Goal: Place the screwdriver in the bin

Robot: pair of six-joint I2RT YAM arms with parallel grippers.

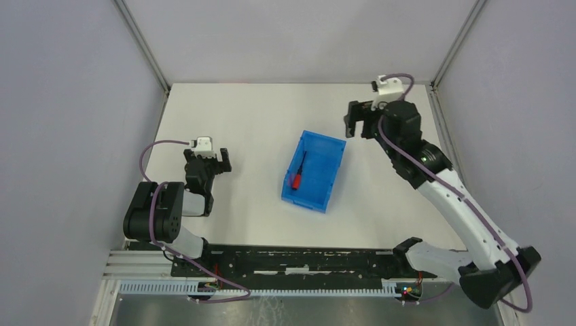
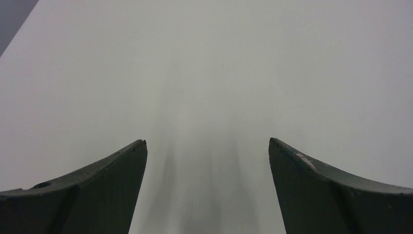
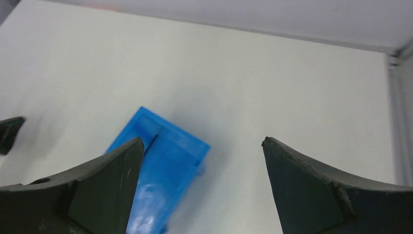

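Note:
The blue bin (image 1: 314, 170) stands near the middle of the white table. The screwdriver (image 1: 298, 172), red handle and thin black shaft, lies inside it along its left wall. My right gripper (image 1: 358, 121) is open and empty, raised above the table to the right of the bin's far end. In the right wrist view the bin (image 3: 165, 170) shows below between the fingers, with the black shaft (image 3: 150, 141) just visible beside the left finger. My left gripper (image 1: 216, 163) is open and empty, well left of the bin, and its wrist view shows only bare table.
The white table (image 1: 258, 122) is enclosed by grey walls with metal corner posts (image 1: 142, 44). A black rail (image 1: 299, 261) runs along the near edge between the arm bases. The table's right edge and a post show in the right wrist view (image 3: 397, 117).

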